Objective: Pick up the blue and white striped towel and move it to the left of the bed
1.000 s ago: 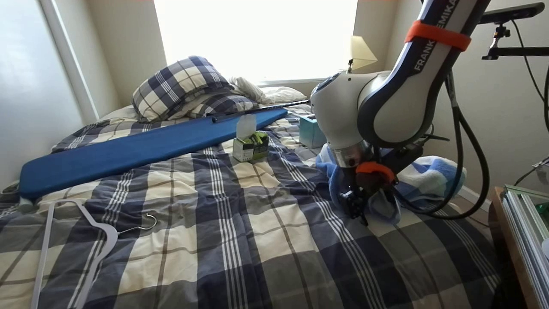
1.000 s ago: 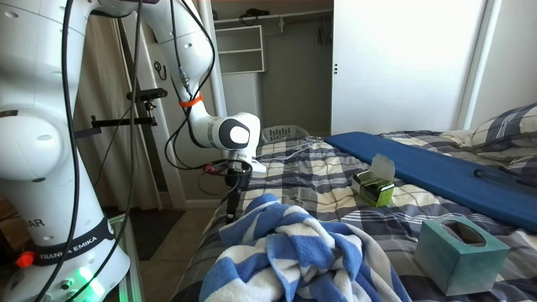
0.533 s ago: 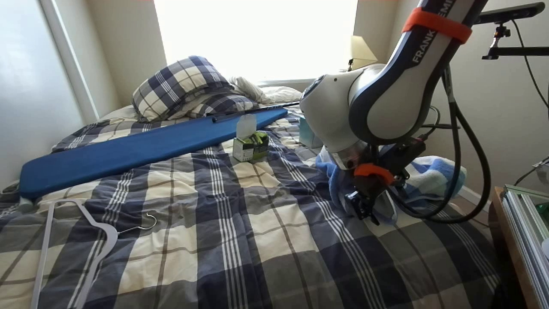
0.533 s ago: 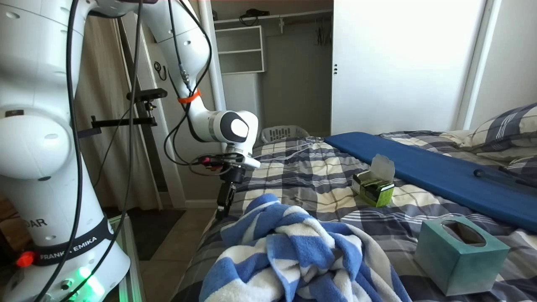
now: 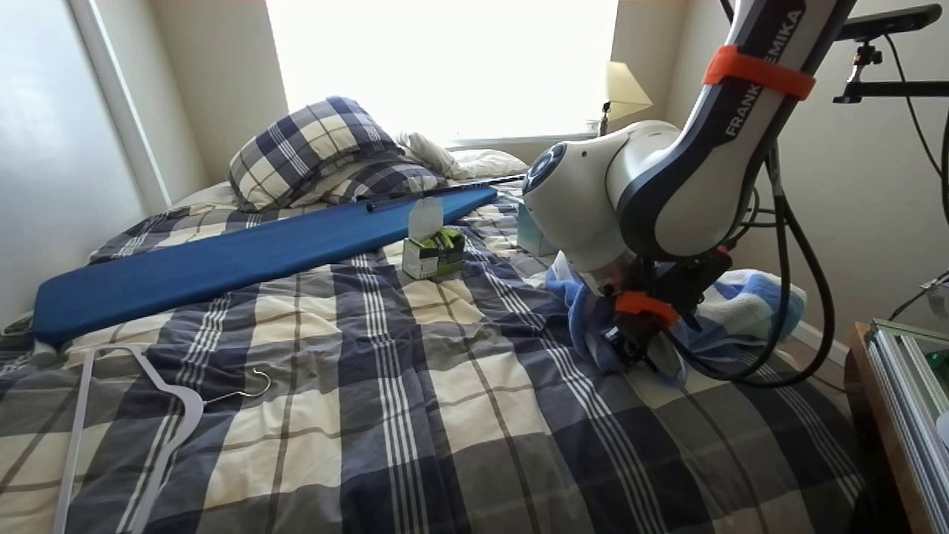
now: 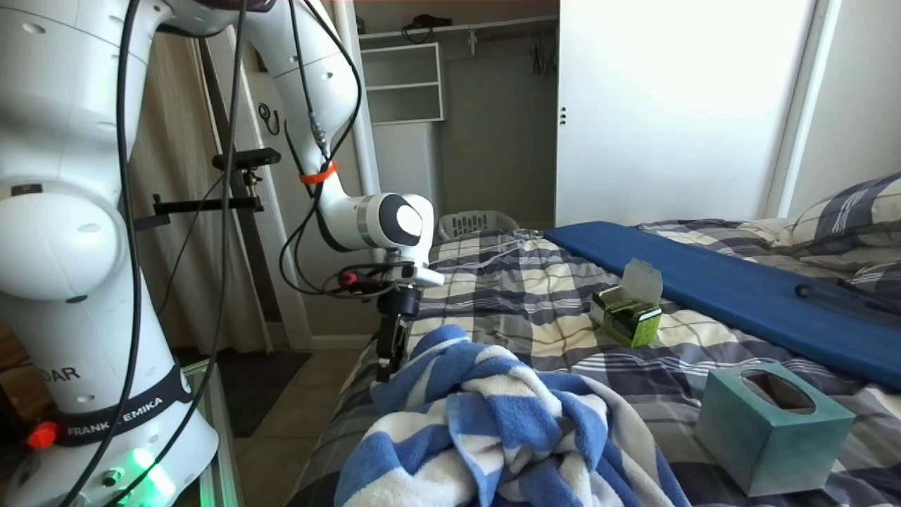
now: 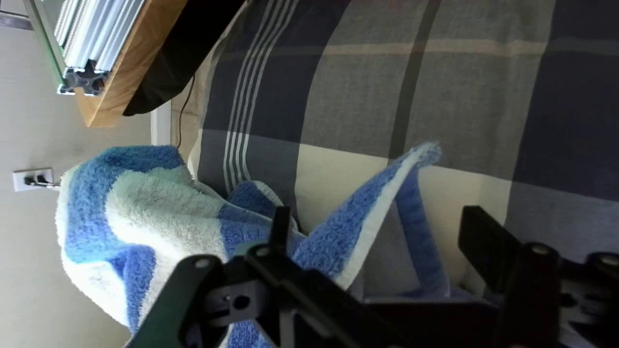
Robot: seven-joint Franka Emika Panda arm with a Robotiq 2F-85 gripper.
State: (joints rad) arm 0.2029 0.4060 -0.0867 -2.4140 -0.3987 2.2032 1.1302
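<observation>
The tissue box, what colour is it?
The tissue box is teal, clearest in an exterior view.

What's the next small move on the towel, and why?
Probably ease the gripper down a touch before closing: in the wrist view it stands open, with a fold of the towel showing between its fingers and the fold's tip reaching past them. Contact isn't clear.

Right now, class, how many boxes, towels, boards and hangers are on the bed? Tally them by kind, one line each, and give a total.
Boxes: 2 (green box, teal box)
Towel: 1
Board: 1
Hanger: 1
Total: 5
</observation>
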